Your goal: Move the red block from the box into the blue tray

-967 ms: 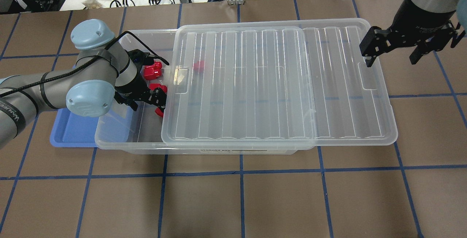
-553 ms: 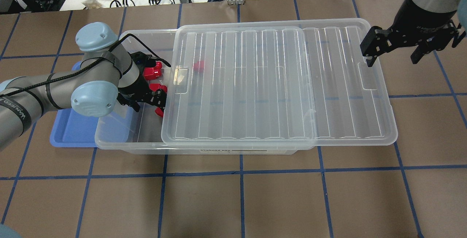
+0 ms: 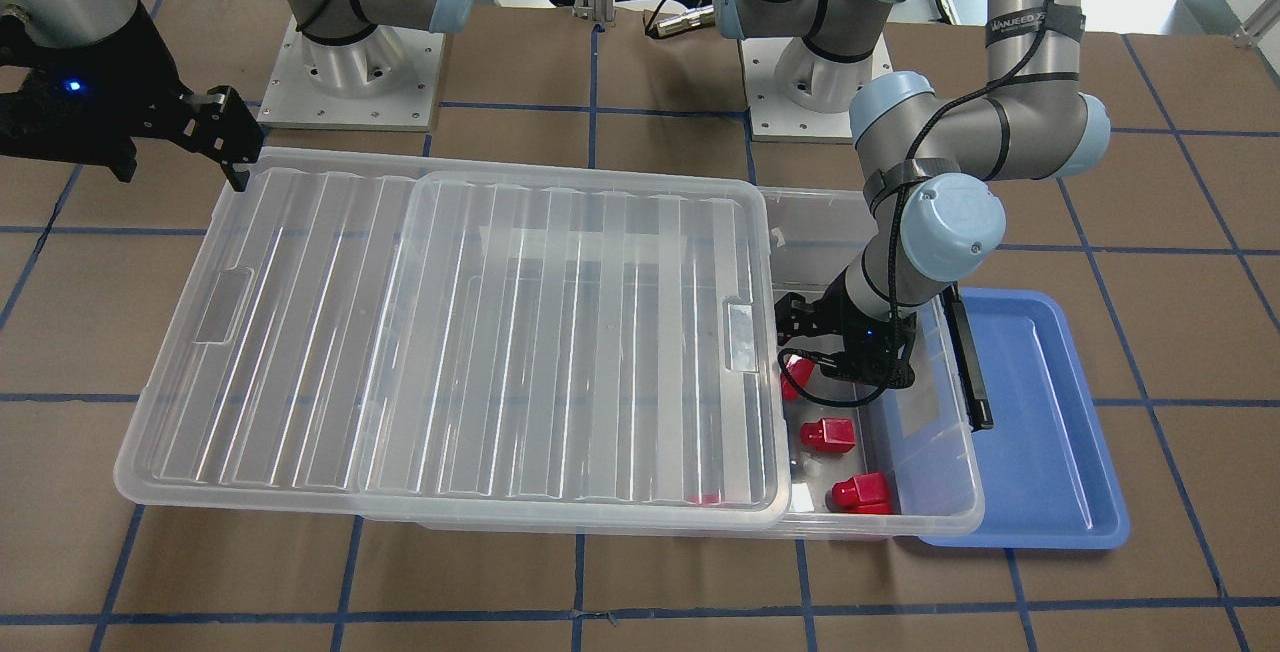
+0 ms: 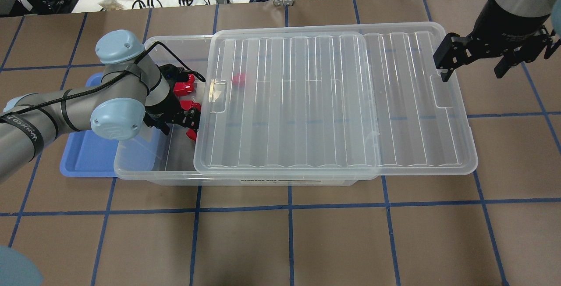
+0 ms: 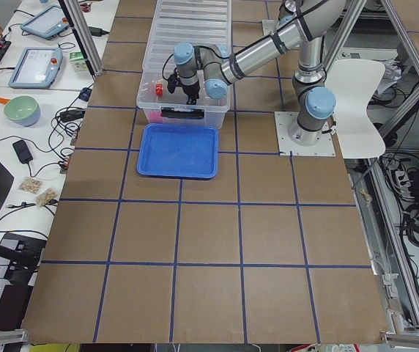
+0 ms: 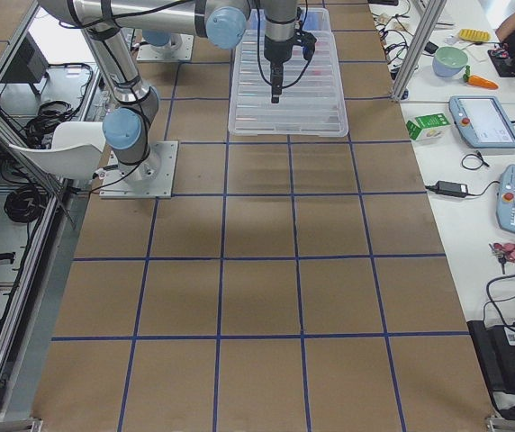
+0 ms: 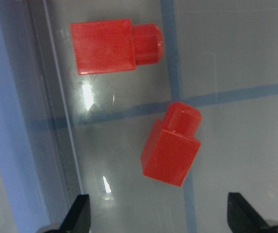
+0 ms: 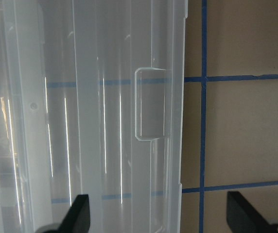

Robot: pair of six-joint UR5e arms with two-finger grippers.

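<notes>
Brown gridded worktop (image 4: pixel 307 242). Left jaws gape empty over the skewed red block (image 7: pixel 170 145), frame centre; closing could twist it loose. Right jaws wide, empty.

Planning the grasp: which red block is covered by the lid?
The red block showing blurred through the lid; the other three lie at the box's open end.

Bright, even light; lid (image 4: pixel 333 101) glare.

Blocks (image 3: pixel 828 434) in box (image 3: pixel 930 457), tray (image 3: pixel 1050 432) just beside
</notes>
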